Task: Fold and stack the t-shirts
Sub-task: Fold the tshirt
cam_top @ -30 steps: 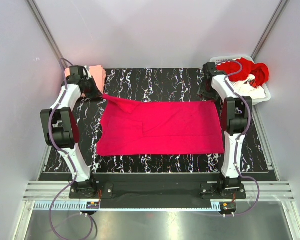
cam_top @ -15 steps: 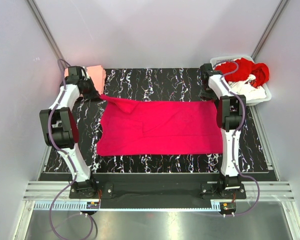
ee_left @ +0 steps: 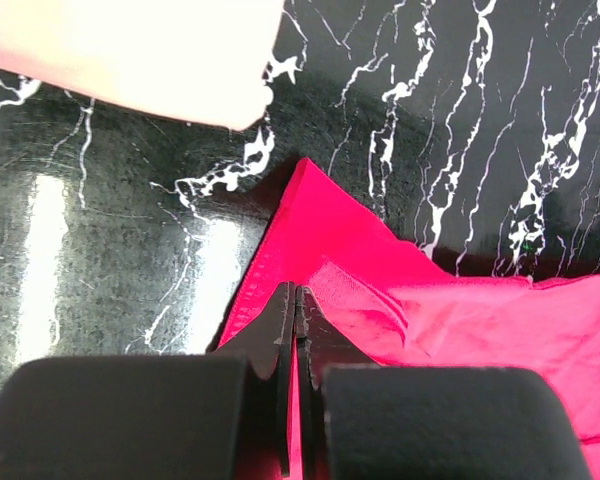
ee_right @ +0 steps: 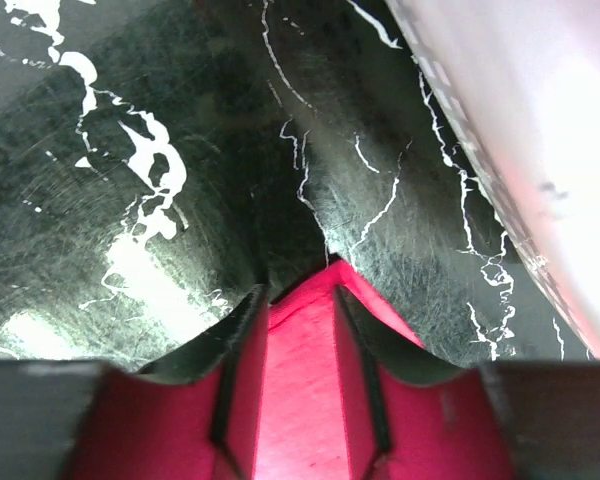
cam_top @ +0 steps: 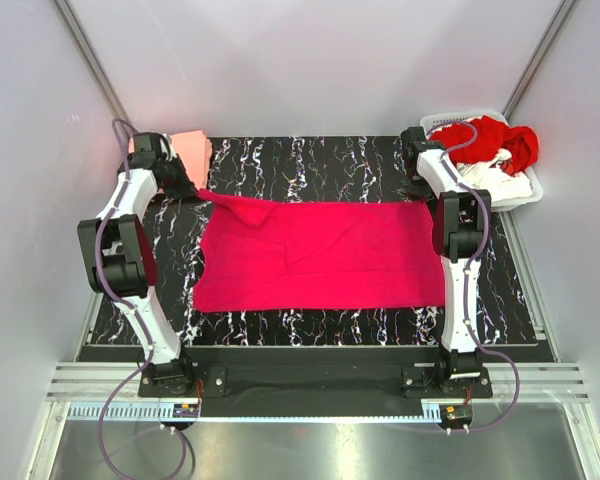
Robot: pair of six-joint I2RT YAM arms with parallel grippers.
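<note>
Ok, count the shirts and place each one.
4: magenta t-shirt spread mid-table, salmon t-shirt far left, red t-shirt and white t-shirt in the basket; more may be hidden.

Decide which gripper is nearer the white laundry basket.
Right. The right gripper sits beside the white basket, at the magenta t-shirt's corner; the left gripper is across the table.

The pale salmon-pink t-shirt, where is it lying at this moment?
In the top view the pale salmon-pink t-shirt lies at the far left corner of the table, just behind the left gripper, which pinches the far left corner of the magenta t-shirt.
</note>
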